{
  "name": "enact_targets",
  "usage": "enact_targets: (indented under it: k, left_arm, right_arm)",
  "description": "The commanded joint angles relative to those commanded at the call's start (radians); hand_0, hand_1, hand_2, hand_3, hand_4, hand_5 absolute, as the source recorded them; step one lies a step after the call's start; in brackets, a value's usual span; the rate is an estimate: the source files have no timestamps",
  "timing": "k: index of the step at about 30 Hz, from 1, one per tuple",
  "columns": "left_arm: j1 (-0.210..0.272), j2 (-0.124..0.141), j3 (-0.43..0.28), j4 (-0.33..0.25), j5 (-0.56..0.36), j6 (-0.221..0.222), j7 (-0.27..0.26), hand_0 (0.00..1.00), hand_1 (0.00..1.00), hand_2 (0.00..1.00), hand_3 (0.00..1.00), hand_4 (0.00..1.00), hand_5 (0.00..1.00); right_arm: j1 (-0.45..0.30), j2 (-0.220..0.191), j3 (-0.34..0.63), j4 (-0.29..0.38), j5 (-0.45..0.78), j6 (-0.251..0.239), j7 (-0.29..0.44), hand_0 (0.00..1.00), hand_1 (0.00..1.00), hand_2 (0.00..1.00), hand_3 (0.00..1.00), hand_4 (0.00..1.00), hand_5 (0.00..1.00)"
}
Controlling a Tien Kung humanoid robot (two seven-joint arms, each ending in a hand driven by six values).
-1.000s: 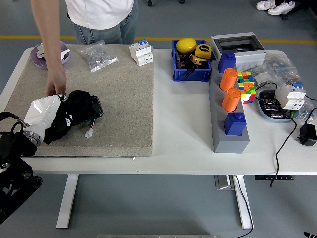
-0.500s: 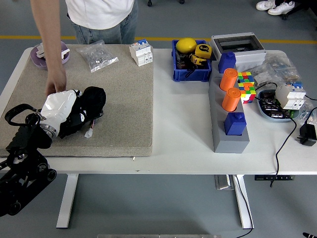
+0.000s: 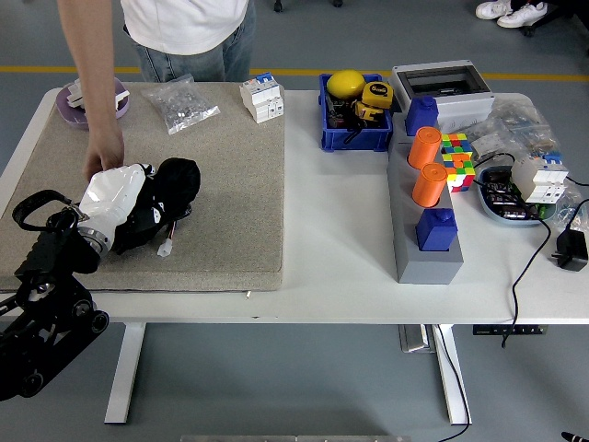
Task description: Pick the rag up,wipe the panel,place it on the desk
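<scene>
I see my left hand [image 3: 152, 207] moving over the beige mat [image 3: 230, 184], grip unclear, a person's hand [image 3: 103, 157] at its ten o'clock.

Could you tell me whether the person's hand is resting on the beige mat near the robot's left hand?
Yes, the person's hand is down on the beige mat, right beside the robot's left hand.
</scene>
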Motion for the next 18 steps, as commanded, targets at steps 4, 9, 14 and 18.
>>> enact_targets:
  k: [4,9,14,18]
  left_arm:
    - [0.016,0.012,-0.013,0.006,0.004,0.000,0.000,0.205,0.134,0.578,0.478,0.053,0.002]
    - [0.043,0.031,-0.028,0.015,0.009,0.003,-0.003,0.205,0.134,0.578,0.478,0.053,0.002]
    - [0.078,0.050,-0.064,0.019,0.021,0.006,-0.003,0.204,0.133,0.575,0.476,0.050,0.002]
    - [0.104,0.058,-0.098,0.019,0.032,0.009,-0.003,0.204,0.134,0.575,0.476,0.050,0.002]
  right_arm:
    - [-0.001,0.000,0.002,0.001,-0.002,0.000,0.000,0.733,0.459,0.707,0.704,0.998,0.606]
    - [-0.003,0.000,0.005,0.001,-0.002,-0.001,0.001,0.733,0.459,0.707,0.704,0.998,0.606]
    - [-0.006,-0.002,0.005,0.000,-0.002,0.000,0.000,0.734,0.458,0.707,0.704,0.998,0.604]
    - [-0.006,-0.003,0.005,0.001,-0.002,0.000,0.000,0.734,0.458,0.707,0.703,0.998,0.604]
